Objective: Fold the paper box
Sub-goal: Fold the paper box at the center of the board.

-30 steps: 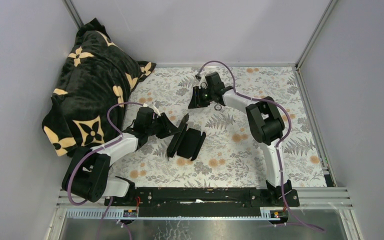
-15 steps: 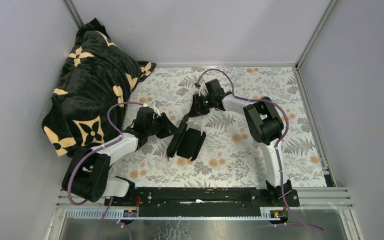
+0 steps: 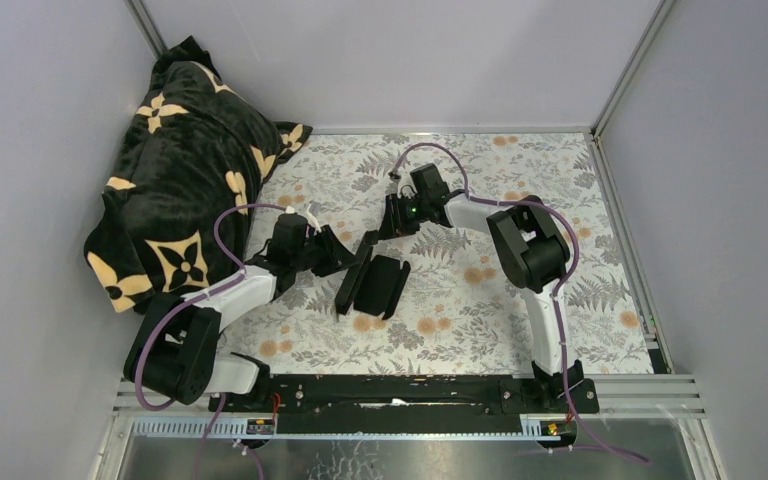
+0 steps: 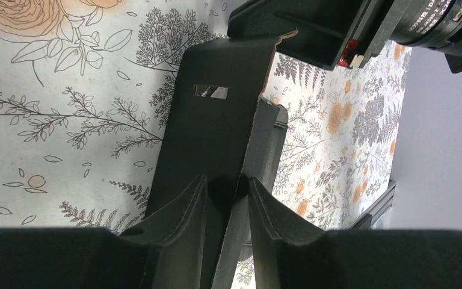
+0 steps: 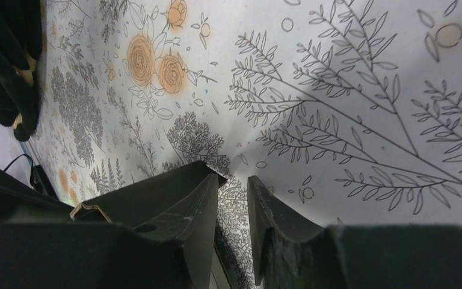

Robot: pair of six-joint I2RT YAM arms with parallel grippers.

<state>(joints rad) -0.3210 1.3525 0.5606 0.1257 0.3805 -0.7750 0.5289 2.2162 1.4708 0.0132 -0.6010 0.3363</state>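
The plain matte black thin-card paper box [image 3: 378, 285] sits at the centre of the top view on the floral-printed tablecloth [image 3: 480, 310]. It is only partly formed: 1 slotted panel seems raised, the rest loose. The left gripper [image 4: 227, 182] is clamped on that panel's near edge. The right gripper [image 3: 388, 222] meets its far corner, jaws narrowly apart. Whether it grips, I cannot tell. Most folds and the tucking likely remain.
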